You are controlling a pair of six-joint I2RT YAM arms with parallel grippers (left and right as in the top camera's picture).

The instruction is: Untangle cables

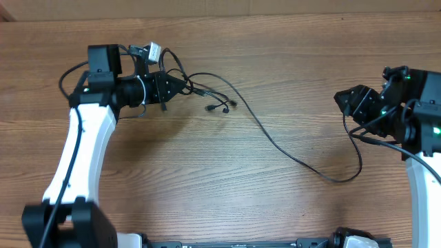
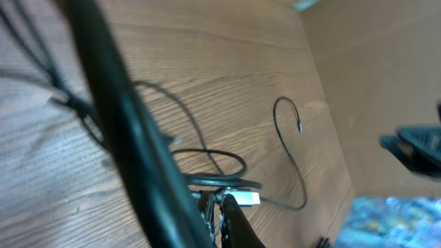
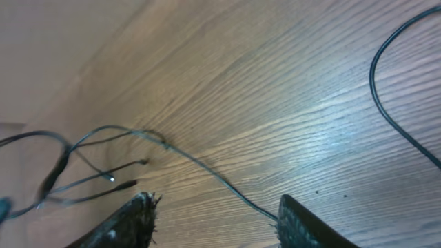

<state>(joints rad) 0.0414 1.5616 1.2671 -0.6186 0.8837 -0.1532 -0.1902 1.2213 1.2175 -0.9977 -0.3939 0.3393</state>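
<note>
The cables are thin black cords on the wooden table. A tangled bunch (image 1: 200, 88) lies at the upper left, with small plug ends (image 1: 219, 106) spread to its right. My left gripper (image 1: 180, 85) is shut on this bunch. In the left wrist view its jaws (image 2: 219, 201) pinch a cord beside a silver plug (image 2: 245, 200). One long cable (image 1: 275, 143) runs from the bunch across the table and curls up toward my right gripper (image 1: 341, 100). The right gripper (image 3: 217, 215) stands open, and that cable (image 3: 207, 171) lies loose on the table between its fingers.
A brown wall (image 1: 220, 7) borders the table's far edge. Black arm bases (image 1: 344, 240) sit along the front edge. The left arm's white link (image 1: 79, 151) crosses the left side of the table, and the right arm (image 1: 413, 117) stands at the right edge.
</note>
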